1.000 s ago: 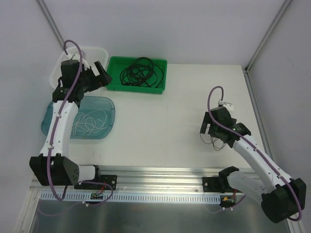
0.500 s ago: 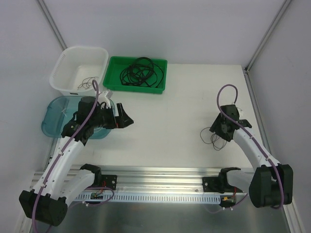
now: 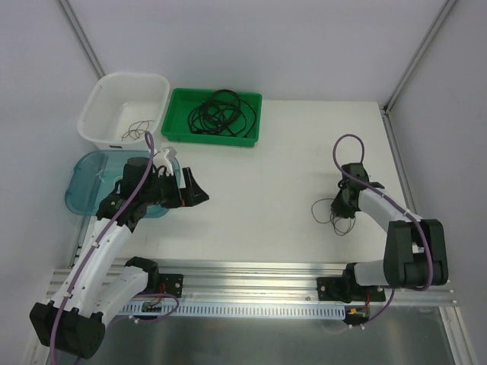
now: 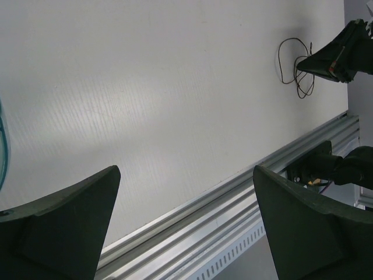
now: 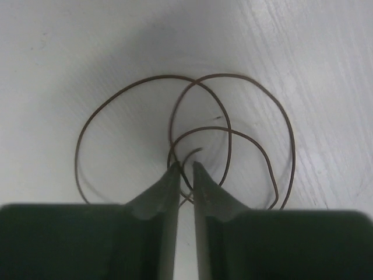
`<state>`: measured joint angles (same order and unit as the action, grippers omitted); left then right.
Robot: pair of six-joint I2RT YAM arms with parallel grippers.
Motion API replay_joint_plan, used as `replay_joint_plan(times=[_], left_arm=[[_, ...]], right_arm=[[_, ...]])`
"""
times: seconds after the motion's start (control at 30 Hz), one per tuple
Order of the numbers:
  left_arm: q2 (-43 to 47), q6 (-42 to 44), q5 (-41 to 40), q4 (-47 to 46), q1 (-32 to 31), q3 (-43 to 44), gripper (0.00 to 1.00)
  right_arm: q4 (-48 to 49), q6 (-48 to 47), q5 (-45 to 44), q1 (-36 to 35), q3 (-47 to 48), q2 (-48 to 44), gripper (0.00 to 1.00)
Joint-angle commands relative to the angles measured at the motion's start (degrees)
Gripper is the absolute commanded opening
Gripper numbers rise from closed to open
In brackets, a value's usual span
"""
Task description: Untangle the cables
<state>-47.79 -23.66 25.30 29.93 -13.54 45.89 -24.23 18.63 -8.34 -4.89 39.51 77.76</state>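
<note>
Two grippers we watch: our right gripper (image 5: 186,167) shows only a slit, the hair-thin brown wire (image 5: 215,128) looping out ahead, one strand between its tips; our left gripper (image 4: 185,170) gapes wide, empty.

- Left arm (image 3: 103,236): gone from the far-left corner of the white table (image 3: 266,190); left gripper (image 3: 196,188) now beside the translucent blue plastic tray (image 3: 80,182), aimed at the table's middle.
- White plastic basket (image 3: 122,77): now uncovered, thin dark wire coil (image 3: 137,129) exposed.
- Right arm (image 3: 380,205): folded lower near the right edge; right gripper (image 5: 185,166) down on the hair-thin brown wire loops (image 5: 157,76), jaws narrowed from wide to a slit.
</note>
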Motion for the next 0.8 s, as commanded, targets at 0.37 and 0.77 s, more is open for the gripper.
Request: replay_joint_plan(times=[0.37,0.77], left_arm=[[-1.69,-3.15,1.86,0.13,-1.31,0.87,0.99],[-2.83,-5.08,0.63,0.04,-7.20,5.26,0.99]], right_arm=[[-7.67,-5.88,0.07,-13.19,8.29,-8.66,0.01],[-13.74,-15.98,5.35,-37.89,31.94,-7.18,0.01]])
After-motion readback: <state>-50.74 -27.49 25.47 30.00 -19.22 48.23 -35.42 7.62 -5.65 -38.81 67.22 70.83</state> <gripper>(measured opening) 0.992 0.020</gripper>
